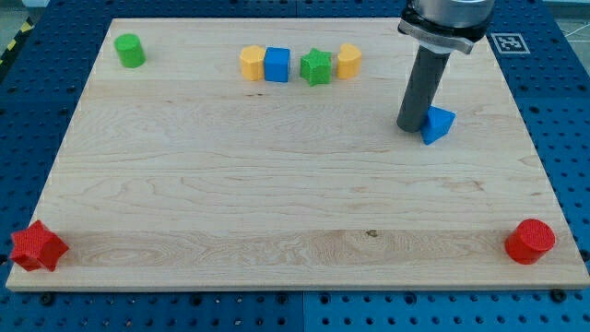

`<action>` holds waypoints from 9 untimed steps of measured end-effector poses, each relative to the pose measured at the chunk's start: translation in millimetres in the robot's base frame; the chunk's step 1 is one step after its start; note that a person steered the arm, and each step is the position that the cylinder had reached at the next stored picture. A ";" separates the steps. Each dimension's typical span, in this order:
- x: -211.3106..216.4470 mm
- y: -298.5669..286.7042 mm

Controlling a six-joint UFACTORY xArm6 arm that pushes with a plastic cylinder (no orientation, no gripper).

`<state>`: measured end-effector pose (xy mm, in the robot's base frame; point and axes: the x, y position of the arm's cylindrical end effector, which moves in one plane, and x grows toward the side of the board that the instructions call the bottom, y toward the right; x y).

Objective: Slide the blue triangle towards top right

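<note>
Wooden tabletop [277, 184] carrying small coloured blocks, with one dark rod descending from the view's top. My tip [412, 127] rests on the tabletop touching, or all but touching, the blue triangle [439, 124], on that block's side toward the view's left; the triangle thus lies just toward the view's right of my tip. The arm carries no jaws, so nothing opens, closes or grips; contact is made by the rod's end alone. A push toward the top right would, by this arrangement, require my tip to bear on the triangle's left and lower faces; at present it sits level with the block, not below it, so a straight push would probably send the block mainly rightward. The blue triangle is a small wedge-like solid of saturated blue, one corner pointing toward the view's right, its near faces slightly darker; its long axis cannot be made out. Relative to the blue triangle: a row of yellow block [252, 64], blue cube [277, 65], green star [315, 66] and second yellow block [348, 60] lies up and to the left; a green cylinder [130, 50] lies far left; a red cylinder [530, 242] lies below right; a red star [37, 247] lies far below left.
</note>
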<state>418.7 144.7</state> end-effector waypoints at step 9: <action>-64.8 44.8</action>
<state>354.0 189.5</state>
